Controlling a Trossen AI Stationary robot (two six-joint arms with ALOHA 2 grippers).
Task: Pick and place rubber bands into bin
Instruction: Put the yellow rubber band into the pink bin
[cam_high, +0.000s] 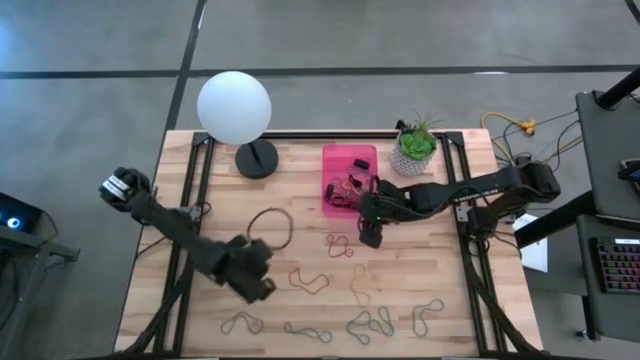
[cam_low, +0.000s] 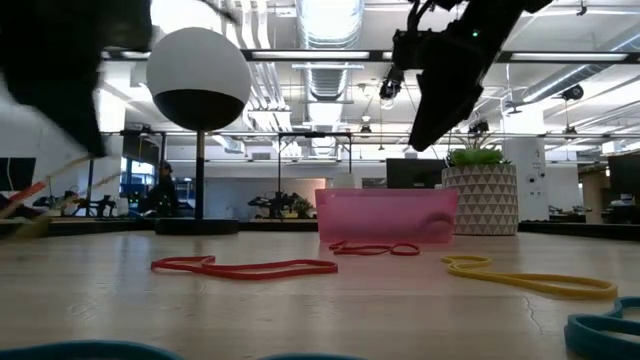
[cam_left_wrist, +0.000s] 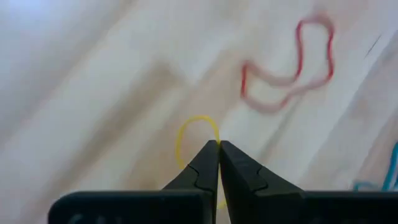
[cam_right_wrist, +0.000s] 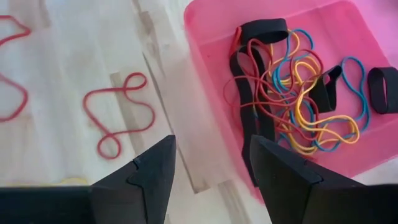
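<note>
Overhead, we see our left end effector (cam_high: 262, 285) pinched tight on a yellow band (cam_left_wrist: 194, 134), whose loop pokes out just past the closed tips in the wrist view. It hangs above the tabletop (cam_high: 300, 310), well away from the pink bin (cam_high: 349, 158) and on the same side as the lamp (cam_high: 235, 108). Our right end effector (cam_high: 368, 232) stands with fingers part open and empty, poised just off the bin's near corner, over the bare wood.

Inside the bin a tangle of red, yellow, blue and black bands (cam_right_wrist: 292, 93) already lies heaped. More rubber bands are scattered near the bin: a red loop (cam_right_wrist: 118, 115) just beside it, a longer red loop (cam_high: 308, 280) farther out, a yellow one (cam_high: 358, 285), and grey-green ones (cam_high: 372, 322) farthest from the bin.

We judge these bands light, limp and stretchy, apt to flop or snag on neighbours. The best hold looks like a pinch on a single raised strand, where a loop twists up off the wood, clear of any other band.
</note>
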